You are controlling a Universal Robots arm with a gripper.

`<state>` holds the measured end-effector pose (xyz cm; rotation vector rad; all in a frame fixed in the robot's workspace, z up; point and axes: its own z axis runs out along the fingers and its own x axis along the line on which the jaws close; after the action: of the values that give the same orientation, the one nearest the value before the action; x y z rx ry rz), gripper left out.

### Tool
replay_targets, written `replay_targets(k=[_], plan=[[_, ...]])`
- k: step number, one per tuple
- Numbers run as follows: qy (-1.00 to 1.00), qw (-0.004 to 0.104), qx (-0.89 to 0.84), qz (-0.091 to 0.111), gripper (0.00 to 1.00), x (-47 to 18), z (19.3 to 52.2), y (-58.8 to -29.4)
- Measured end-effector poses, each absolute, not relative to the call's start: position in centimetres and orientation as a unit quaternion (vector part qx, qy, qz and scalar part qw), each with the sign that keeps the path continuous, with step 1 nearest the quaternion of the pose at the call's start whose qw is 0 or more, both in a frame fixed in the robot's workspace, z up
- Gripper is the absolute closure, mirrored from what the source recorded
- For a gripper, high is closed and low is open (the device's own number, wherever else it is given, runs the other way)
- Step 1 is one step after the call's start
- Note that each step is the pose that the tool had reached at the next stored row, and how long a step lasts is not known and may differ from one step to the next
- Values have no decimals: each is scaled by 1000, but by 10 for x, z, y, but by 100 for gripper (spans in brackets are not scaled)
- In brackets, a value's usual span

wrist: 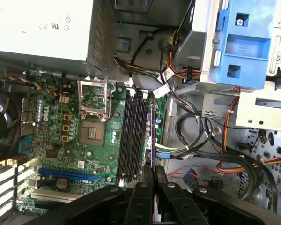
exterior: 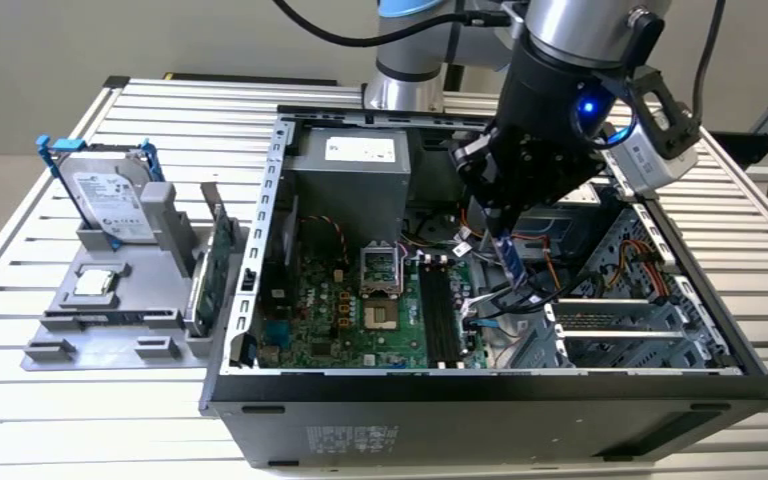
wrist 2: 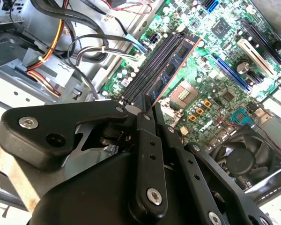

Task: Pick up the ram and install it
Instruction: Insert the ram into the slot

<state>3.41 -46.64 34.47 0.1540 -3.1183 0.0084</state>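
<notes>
Step in hand: insertion. The black gripper (wrist 2: 148, 107) has its 2 fingers closed flat on the long, thin blue-green ram stick (wrist 2: 174, 68). The stick hangs edge-down above the black memory slots (wrist: 131, 136) of the green motherboard (wrist: 98, 154) and is not yet seated. Seating likely calls for exact edge-to-slot alignment.

Blue-green ram (wrist 2: 173, 65), black chips; above slots (wrist 2: 147, 70)

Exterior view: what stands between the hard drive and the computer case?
A green circuit card stands on edge in the gray holder, between the hard drive and the computer case, in the exterior view.
</notes>
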Motion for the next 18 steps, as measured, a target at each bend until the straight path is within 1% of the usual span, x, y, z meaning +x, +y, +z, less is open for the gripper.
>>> replay_targets(k=[18], plan=[[-999,10,49,3,100,34,341,-466]])
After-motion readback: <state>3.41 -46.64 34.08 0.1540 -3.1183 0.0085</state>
